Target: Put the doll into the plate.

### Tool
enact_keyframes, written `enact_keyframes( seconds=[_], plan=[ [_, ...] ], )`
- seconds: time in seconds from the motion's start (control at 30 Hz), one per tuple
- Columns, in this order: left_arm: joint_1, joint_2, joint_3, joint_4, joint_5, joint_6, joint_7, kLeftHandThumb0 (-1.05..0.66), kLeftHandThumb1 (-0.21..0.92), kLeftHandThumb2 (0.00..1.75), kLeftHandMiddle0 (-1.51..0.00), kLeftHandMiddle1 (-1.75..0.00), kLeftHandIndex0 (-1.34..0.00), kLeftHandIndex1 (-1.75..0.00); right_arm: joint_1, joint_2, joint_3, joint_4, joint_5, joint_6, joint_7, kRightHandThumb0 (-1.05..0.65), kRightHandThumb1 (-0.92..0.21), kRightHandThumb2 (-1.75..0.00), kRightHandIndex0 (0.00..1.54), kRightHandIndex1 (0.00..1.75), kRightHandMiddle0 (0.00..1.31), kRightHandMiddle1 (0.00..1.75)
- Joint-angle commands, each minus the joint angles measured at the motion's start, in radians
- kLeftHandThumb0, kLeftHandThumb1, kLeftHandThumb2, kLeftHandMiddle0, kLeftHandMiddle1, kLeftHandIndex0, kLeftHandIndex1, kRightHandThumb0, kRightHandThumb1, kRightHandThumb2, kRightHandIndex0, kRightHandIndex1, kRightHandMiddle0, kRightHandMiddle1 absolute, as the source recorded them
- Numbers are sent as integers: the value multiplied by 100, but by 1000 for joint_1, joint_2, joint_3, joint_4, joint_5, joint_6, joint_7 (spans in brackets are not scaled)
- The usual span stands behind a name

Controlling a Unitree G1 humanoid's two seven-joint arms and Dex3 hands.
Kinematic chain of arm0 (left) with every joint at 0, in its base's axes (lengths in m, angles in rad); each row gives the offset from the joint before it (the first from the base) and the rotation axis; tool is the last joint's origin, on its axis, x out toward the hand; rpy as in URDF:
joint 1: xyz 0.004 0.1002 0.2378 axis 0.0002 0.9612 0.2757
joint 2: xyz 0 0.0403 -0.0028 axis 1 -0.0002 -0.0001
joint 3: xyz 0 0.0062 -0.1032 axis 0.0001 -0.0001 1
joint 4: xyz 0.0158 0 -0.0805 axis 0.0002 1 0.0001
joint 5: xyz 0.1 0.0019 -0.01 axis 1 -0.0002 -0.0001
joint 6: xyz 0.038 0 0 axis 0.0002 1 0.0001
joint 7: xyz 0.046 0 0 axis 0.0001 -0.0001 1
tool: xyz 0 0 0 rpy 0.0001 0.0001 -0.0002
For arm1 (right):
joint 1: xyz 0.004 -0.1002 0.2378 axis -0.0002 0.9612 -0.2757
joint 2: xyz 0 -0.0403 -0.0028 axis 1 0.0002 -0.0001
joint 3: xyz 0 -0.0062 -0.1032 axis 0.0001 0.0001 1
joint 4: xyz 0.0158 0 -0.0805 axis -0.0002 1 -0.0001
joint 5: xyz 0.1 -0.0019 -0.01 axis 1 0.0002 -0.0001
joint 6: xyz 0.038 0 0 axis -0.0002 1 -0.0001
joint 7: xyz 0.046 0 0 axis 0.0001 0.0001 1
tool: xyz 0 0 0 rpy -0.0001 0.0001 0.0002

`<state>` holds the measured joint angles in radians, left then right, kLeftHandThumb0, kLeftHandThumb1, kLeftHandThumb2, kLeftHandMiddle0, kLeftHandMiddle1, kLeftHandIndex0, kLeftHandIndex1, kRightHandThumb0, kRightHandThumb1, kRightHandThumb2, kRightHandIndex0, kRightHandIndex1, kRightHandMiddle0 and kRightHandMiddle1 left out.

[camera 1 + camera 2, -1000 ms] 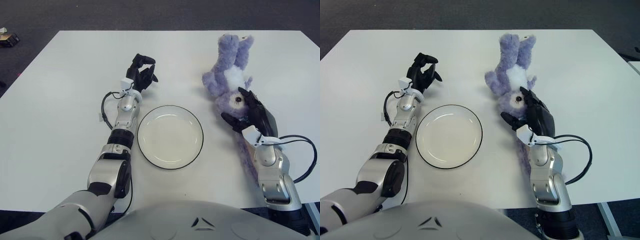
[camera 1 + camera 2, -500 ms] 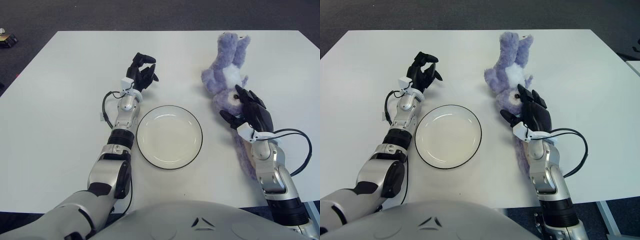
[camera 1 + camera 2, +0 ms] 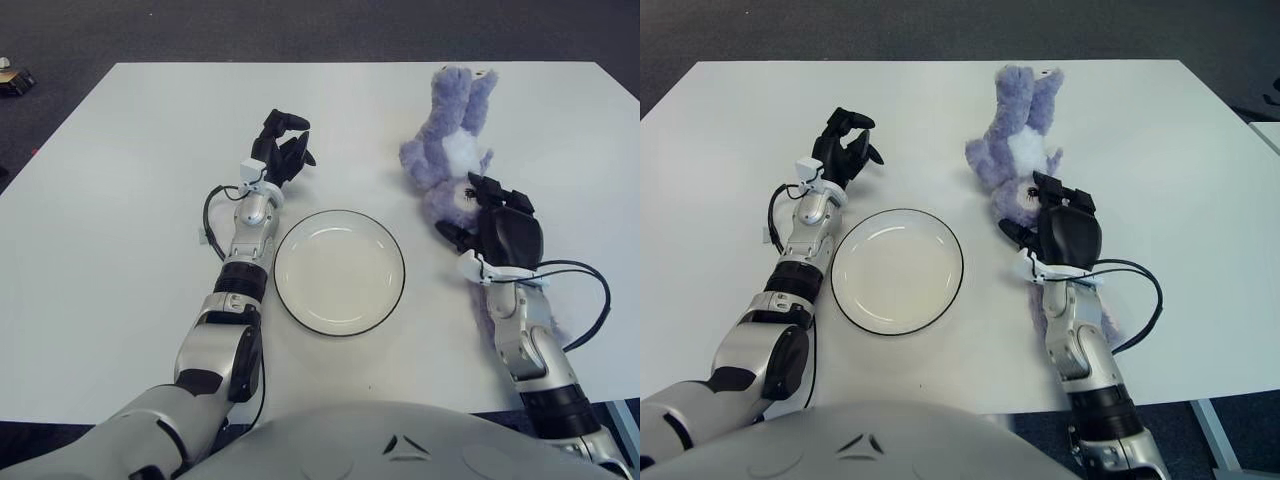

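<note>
Right hand (image 3: pixel 497 232) closing over head of purple doll (image 3: pixel 447 150), empty plate (image 3: pixel 339 272) beside it, left hand (image 3: pixel 283 150) curled, holding nothing, beyond plate.

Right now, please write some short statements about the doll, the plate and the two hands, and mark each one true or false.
1. The plate holds nothing. True.
2. The doll lies in the plate. False: it lies on the table, to the right of the plate.
3. The right hand is over the doll's head. True.
4. The left hand holds the doll. False: it shows beyond the plate's left edge, fingers curled, holding nothing.
5. The doll is green. False: it is purple with a white patch.
</note>
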<state>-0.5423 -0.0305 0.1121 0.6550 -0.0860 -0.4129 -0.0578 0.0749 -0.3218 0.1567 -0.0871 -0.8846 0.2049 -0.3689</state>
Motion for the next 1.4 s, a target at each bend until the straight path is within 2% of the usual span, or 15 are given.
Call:
enact_keyframes(
  seconds=[0.0,0.13,0.17,0.23,0.27,0.33,0.4,0.5,0.57,0.63,0.77,0.9,1.13,1.37],
  plan=[
    [5,4,3,-6,-9,-1,-7,-35,92,34,-86,-159,-39,-154,62,-26,27,121,20,-33,16,-12,-92,-28,30,136,50,147],
    [5,5,2,-6,-11,-2,-7,-35,92,34,-86,-159,-40,-154,62,-52,30,140,26,-83,-1,-4,-87,-35,36,135,50,149],
    [5,6,2,-6,-12,-2,-7,-35,92,34,-86,-159,-40,-154,54,-78,28,151,39,-124,4,-3,-86,-37,37,134,51,149],
    [4,6,3,-6,-12,-2,-7,-35,92,34,-86,-159,-40,-154,34,-139,22,174,71,-215,24,-2,-80,-48,40,135,50,152],
    [4,7,3,-6,-13,-2,-8,-35,92,34,-86,-159,-40,-154,23,-166,18,185,86,-257,34,-1,-73,-61,42,138,48,158],
    [4,7,3,-6,-13,-2,-8,-35,92,34,-86,-159,-40,-154,-5,-221,10,216,119,-350,43,-1,-64,-78,43,144,46,164],
    [3,7,3,-6,-13,-2,-8,-35,92,34,-86,-159,-40,-154,-16,-241,9,236,134,-390,39,-1,-54,-94,46,150,44,170],
    [2,11,5,-7,-15,-1,-11,-35,92,34,-86,-159,-40,-154,-59,-292,-6,272,174,-525,1,-1,-46,-108,48,158,44,173],
    [2,12,5,-7,-15,-1,-11,-35,92,34,-86,-159,-40,-154,-71,-304,-10,285,184,-561,-6,-1,-41,-116,50,163,44,174],
    [2,13,5,-7,-15,-1,-11,-35,92,34,-87,-159,-40,-154,-76,-306,-12,298,187,-580,-8,-1,-39,-119,50,165,44,174],
    [0,16,-1,-10,-3,-1,-5,-35,92,33,-87,-159,-40,-154,-169,-351,-23,312,233,-647,65,-1,-38,-122,52,167,44,175],
    [0,18,-3,-12,0,-2,-3,-35,92,33,-87,-159,-40,-154,-217,-362,-18,355,236,-705,77,-1,-37,-123,52,167,43,175],
    [8,17,-10,-33,8,6,5,-35,92,33,-87,-159,-41,-153,-394,-402,-4,479,315,-937,151,-1,-39,-121,52,167,42,175],
    [15,13,-15,-47,12,10,8,-35,92,32,-87,-158,-41,-152,-505,-394,4,561,372,-1063,225,0,-40,-119,52,167,41,175]
  ],
)
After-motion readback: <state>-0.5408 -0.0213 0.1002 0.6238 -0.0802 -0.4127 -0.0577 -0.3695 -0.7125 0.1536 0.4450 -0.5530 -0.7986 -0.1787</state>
